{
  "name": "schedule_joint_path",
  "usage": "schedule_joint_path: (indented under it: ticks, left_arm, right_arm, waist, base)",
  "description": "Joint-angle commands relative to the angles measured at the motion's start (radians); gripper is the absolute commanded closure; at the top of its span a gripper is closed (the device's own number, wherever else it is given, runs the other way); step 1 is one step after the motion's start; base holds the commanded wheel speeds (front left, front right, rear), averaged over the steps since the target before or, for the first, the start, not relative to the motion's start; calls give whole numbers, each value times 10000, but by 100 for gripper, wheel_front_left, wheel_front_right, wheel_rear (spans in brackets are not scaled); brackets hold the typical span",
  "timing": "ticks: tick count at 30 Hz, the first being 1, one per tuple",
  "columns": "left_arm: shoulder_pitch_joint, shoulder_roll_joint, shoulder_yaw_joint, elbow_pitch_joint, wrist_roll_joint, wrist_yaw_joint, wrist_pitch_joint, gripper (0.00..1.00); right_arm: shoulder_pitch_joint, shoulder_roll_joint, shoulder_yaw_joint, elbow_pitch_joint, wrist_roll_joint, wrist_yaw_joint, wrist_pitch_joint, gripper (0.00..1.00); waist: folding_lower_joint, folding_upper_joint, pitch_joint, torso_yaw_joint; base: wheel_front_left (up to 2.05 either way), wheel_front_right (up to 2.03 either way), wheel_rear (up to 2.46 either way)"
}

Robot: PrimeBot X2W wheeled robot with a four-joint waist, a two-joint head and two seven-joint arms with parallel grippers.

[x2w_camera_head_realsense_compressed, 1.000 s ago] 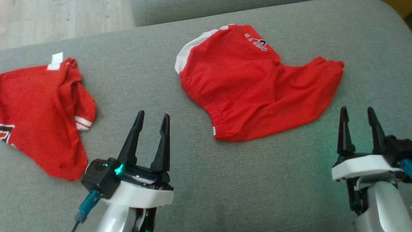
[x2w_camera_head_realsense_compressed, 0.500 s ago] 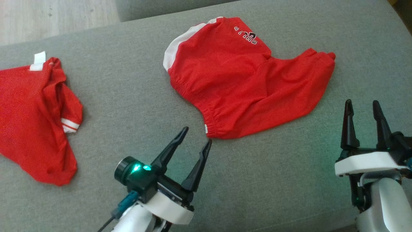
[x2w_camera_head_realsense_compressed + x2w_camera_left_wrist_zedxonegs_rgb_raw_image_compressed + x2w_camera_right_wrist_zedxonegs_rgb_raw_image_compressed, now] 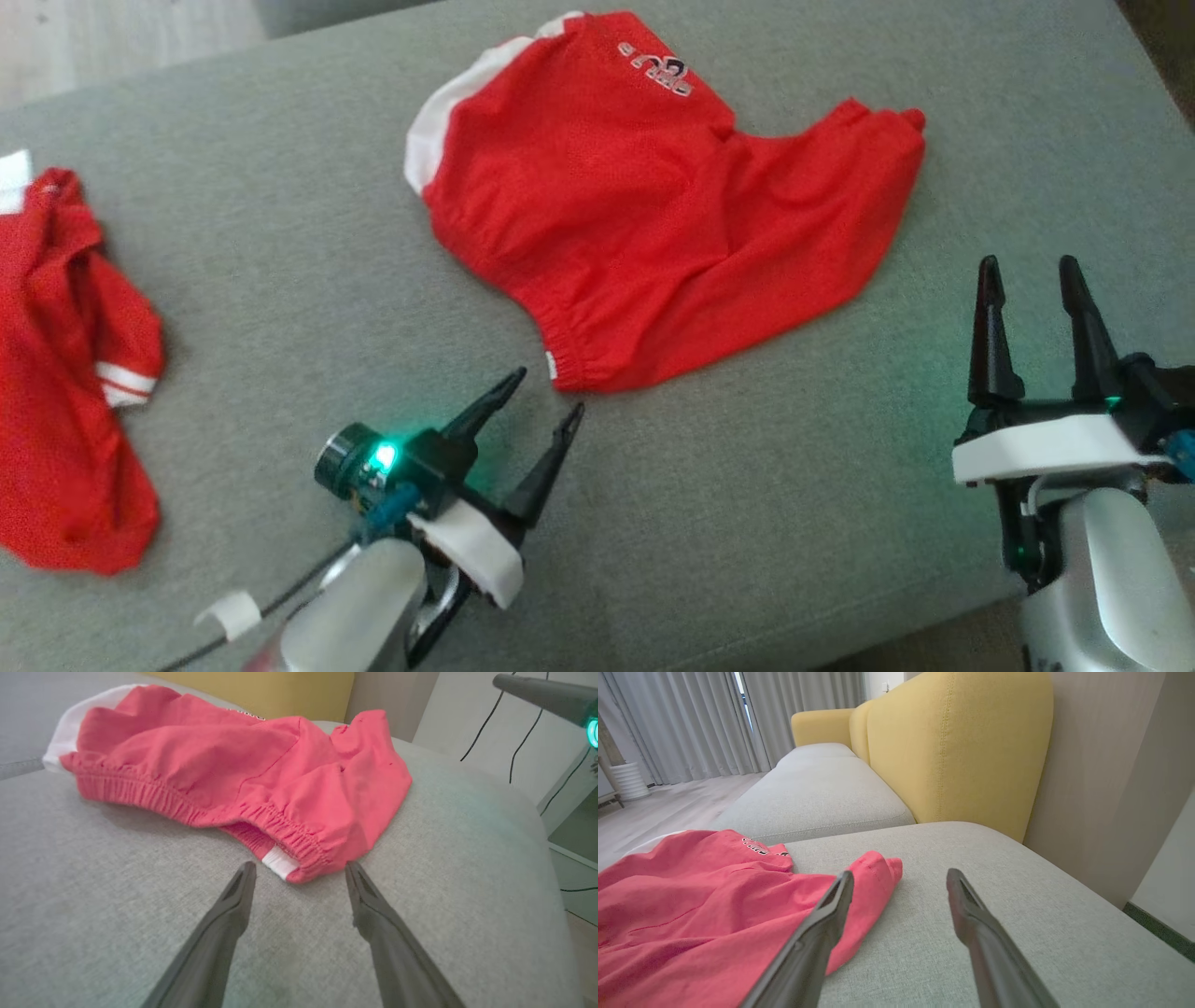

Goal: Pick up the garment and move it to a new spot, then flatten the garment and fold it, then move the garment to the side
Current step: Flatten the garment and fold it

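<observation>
At the far left of the grey sofa seat [image 3: 747,523] lies a red shirt [image 3: 65,373]. Next is the left gripper [image 3: 549,390], fingers spread wide and holding nothing, its tips just beside the elastic waistband corner of the red shorts [image 3: 635,215]. The shorts lie crumpled in the middle of the seat. At the right, the right gripper [image 3: 1027,263] is also spread wide and empty, near the shorts' leg.

My head camera looks down on the cushion [image 3: 794,485]; both wrist cameras sit low behind their fingers [image 3: 224,924], sharing the red shorts [image 3: 224,760] ahead.
</observation>
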Motion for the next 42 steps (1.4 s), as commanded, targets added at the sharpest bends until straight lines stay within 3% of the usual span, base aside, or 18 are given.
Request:
schedule_joint_path:
  ticks: [1,14,15,16,17,18,24,36,42]
  left_arm:
    - [-441,-13,196,-58,-153,15,2,0]
    - [-1679,207,-1624,237,-2019,15,0,0]
    - [-1739,237,-1737,232,-2096,15,-10,9]
    - [-1802,272,-1862,228,-2142,15,-18,58]
    - [-1866,307,-1989,210,-2158,15,-26,90]
    - [-1915,330,-2077,191,-2190,15,-33,100]
    - [-1850,463,-1701,-573,-2015,15,-51,100]
    - [265,932,581,-3503,-704,22,-54,100]
    - [421,1214,873,-3777,-312,20,-54,100]
  right_arm:
    - [-312,-51,263,-386,104,-9,-108,0]
    - [-564,-51,335,-582,233,-9,-108,0]
    - [-575,-51,332,-582,233,-9,-108,0]
    - [-583,-51,325,-586,226,-9,-108,0]
    - [-586,-51,315,-588,209,-9,-108,0]
    - [-587,-51,301,-586,190,-9,-108,0]
    - [-548,-51,171,-544,23,-9,-108,0]
    - [-304,-51,-20,-455,-309,-9,-109,0]
    - [-406,-51,161,-384,-371,-9,-109,0]
  waist:
    - [0,0,196,-181]
    - [0,0,662,-566]
    - [0,0,666,-572]
    - [0,0,665,-575]
    - [0,0,657,-571]
    - [0,0,643,-561]
    - [0,0,394,-343]
    - [0,0,-354,570]
    - [0,0,-226,683]
  base:
    - [0,0,0]
    - [0,0,0]
    - [0,0,0]
    - [0,0,0]
    - [0,0,0]
    - [0,0,0]
    - [0,0,0]
    - [0,0,0]
    - [0,0,0]
